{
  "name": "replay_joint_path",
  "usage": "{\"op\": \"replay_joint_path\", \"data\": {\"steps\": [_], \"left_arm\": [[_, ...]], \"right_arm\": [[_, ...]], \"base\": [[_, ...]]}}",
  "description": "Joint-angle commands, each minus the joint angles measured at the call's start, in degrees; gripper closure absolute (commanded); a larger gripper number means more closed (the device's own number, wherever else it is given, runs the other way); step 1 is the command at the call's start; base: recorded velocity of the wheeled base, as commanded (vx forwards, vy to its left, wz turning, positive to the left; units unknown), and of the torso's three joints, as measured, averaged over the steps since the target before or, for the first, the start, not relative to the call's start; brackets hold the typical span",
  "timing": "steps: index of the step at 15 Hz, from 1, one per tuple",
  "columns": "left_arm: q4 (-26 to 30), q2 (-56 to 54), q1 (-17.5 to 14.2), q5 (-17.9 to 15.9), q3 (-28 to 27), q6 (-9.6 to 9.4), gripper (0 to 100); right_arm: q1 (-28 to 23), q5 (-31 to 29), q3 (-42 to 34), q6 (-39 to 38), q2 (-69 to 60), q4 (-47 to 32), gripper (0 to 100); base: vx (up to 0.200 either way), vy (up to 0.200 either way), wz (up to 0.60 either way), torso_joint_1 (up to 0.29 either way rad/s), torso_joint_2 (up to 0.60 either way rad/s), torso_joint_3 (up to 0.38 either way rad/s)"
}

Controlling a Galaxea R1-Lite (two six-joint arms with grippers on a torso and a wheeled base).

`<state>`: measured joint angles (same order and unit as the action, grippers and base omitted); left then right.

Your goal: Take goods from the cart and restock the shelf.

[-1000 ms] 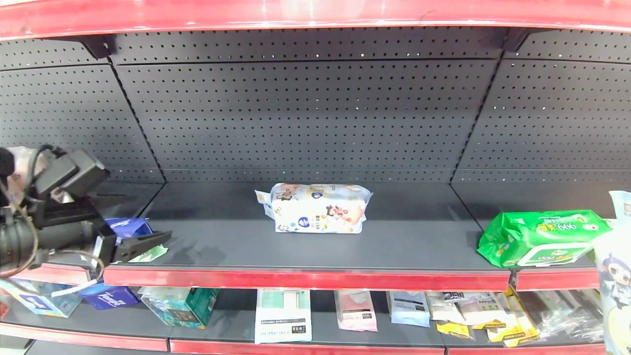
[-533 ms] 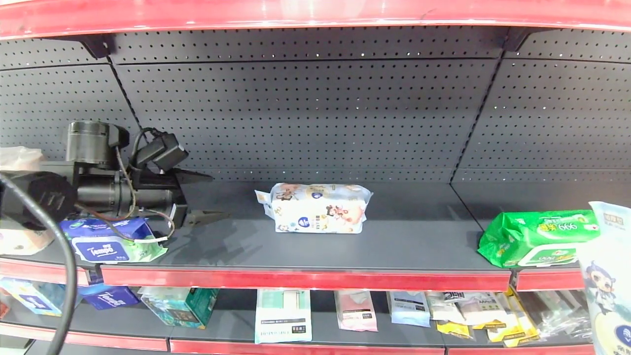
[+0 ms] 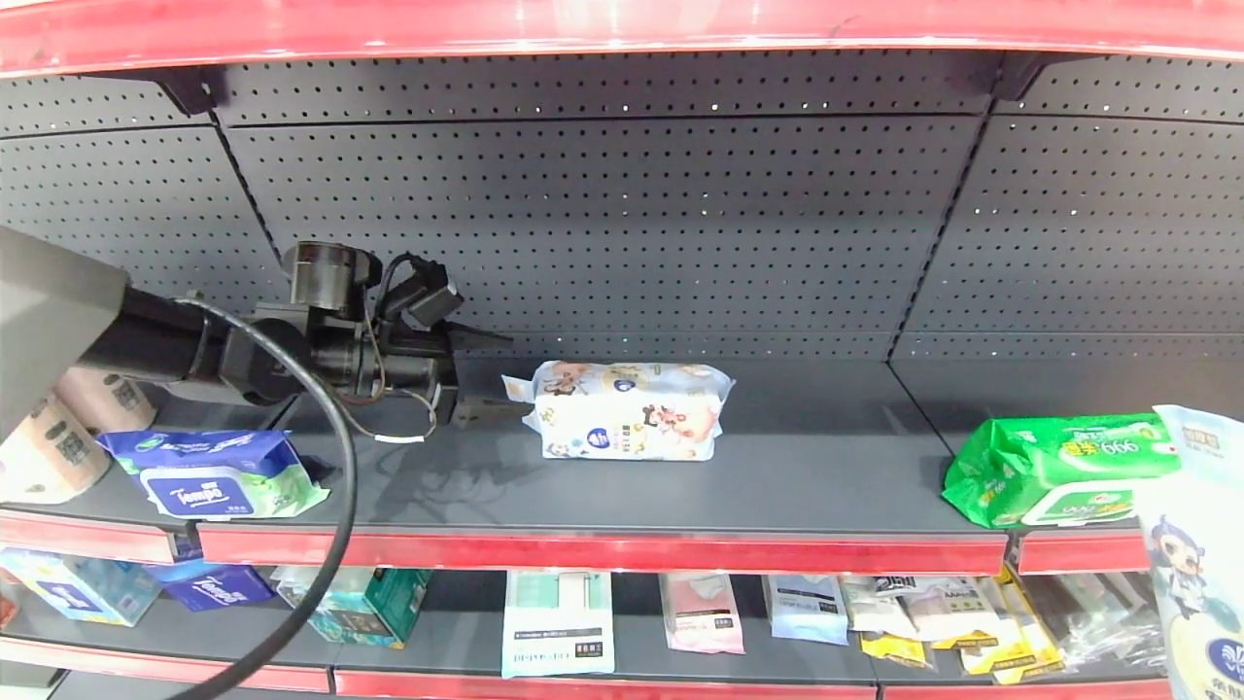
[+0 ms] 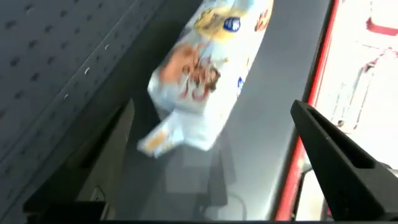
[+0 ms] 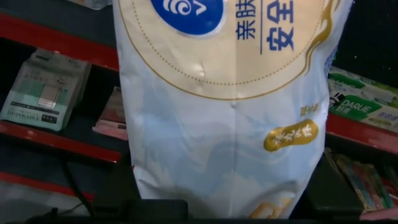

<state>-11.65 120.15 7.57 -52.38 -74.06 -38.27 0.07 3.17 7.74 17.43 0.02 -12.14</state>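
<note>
Just left of the white cartoon-print pack [image 3: 627,410] on the shelf [image 3: 826,476], the left pincer [image 3: 491,377] hangs with its fingers spread wide, just short of the pack's crimped end. It looks set to grip or shift the pack. The pack appears soft, so the fingers would do best to pass the thin seam and close on the fuller body. They could then slide it low along the shelf rather than lift it high. Well to the right of that pack, the right pincer [image 5: 239,202] is clamped on a tall white pouch [image 3: 1195,554], held upright before the shelf and likely next to go in. The shelf also carries a blue wipes pack [image 3: 214,473] well left of the white pack and a green wipes pack [image 3: 1064,467] well right. The tier below [image 3: 637,632] holds flat packets [image 3: 559,622] and boxes.
</note>
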Motion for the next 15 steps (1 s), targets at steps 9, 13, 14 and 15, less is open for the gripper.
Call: {"op": "replay_joint_path", "data": {"steps": [9, 13, 14, 15], "left_arm": [[-0.04, 11.86, 1.57, -2.99, -11.11, -3.04, 0], [-0.04, 14.94, 2.71, -3.87, -14.27, -3.39, 0], [-0.12, 15.2, 2.89, -3.87, -14.54, -3.39, 0], [-0.12, 15.82, 3.24, -3.95, -15.33, -3.31, 0]], "right_arm": [[0.01, -1.06, 0.08, 0.5, -0.02, 0.01, 100], [0.01, -1.06, 0.08, 0.5, -0.02, 0.01, 100], [0.01, -1.06, 0.08, 0.5, -0.02, 0.01, 100], [0.01, -1.06, 0.08, 0.5, -0.02, 0.01, 100]], "base": [[0.0, 0.0, 0.0, 0.0, 0.0, 0.0], [0.0, 0.0, 0.0, 0.0, 0.0, 0.0], [0.0, 0.0, 0.0, 0.0, 0.0, 0.0], [0.0, 0.0, 0.0, 0.0, 0.0, 0.0]]}}
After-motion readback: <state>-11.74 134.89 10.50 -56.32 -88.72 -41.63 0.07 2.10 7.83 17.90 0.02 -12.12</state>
